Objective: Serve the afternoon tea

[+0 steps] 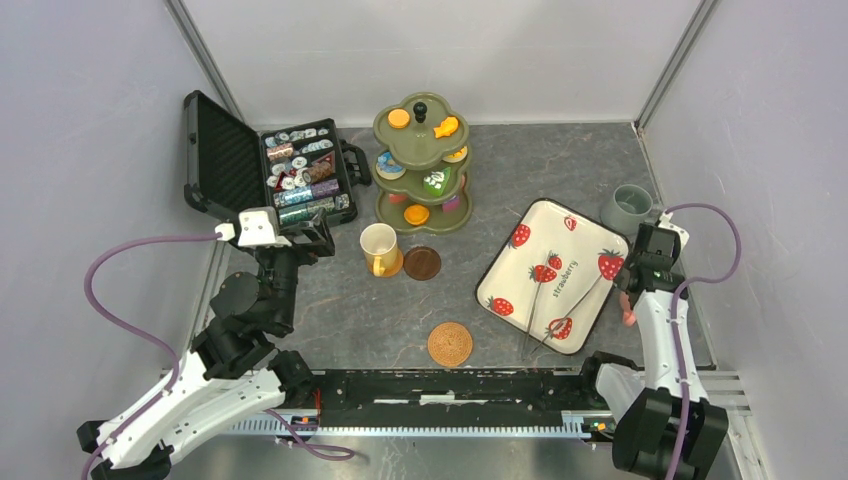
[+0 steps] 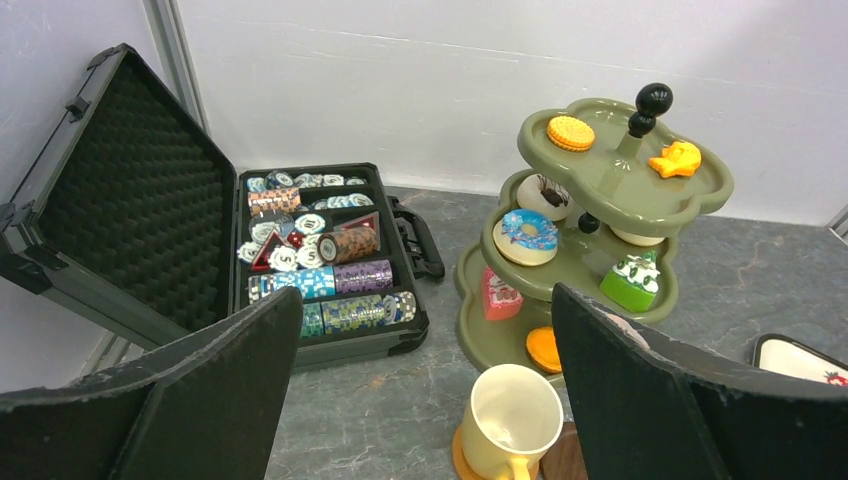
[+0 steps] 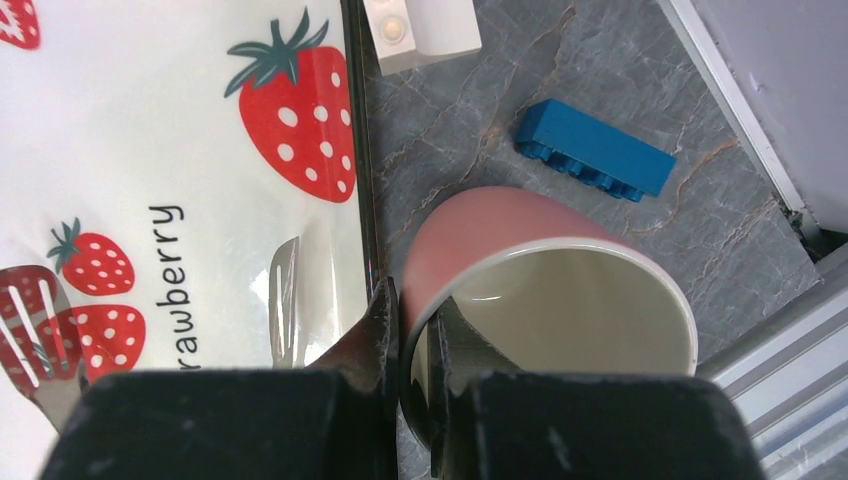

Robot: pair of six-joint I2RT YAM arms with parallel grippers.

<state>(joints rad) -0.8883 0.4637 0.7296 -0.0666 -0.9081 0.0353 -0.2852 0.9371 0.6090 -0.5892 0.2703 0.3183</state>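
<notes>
The olive-green three-tier stand [image 1: 422, 165] holds several toy cakes and donuts, such as a blue donut [image 2: 528, 232] and a green cake [image 2: 632, 280]. The yellow mug [image 1: 380, 249] stands on a coaster beside a dark brown coaster [image 1: 422, 263]. A woven coaster [image 1: 450, 343] lies nearer the front. The grey-green mug [image 1: 629, 208] stands at the back right. My left gripper [image 2: 425, 390] is open and empty, left of the yellow mug [image 2: 515, 420]. My right gripper [image 3: 413, 330] is shut on the rim of the pink mug [image 3: 500, 240], right of the tray.
An open black case of poker chips [image 1: 300, 175] stands at the back left. A strawberry-print tray [image 1: 553, 275] with metal utensils [image 3: 285, 290] lies on the right. A blue brick [image 3: 594, 149] lies by the right wall. Grey walls close in the sides.
</notes>
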